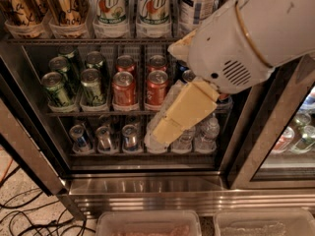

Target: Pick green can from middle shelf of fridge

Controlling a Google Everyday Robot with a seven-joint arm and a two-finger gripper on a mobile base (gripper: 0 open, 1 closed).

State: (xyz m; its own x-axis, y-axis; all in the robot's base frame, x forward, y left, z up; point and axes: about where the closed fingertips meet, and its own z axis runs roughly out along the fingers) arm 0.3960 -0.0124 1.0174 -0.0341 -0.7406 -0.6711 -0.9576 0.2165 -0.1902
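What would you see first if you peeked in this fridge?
The big white robot arm jumps out first, stretching from the upper right across the fridge. Its cream gripper hangs in front of the bottom rack's water bottles. Next come the bright cans on the middle shelf: green cans at the left, red-orange cans beside them.
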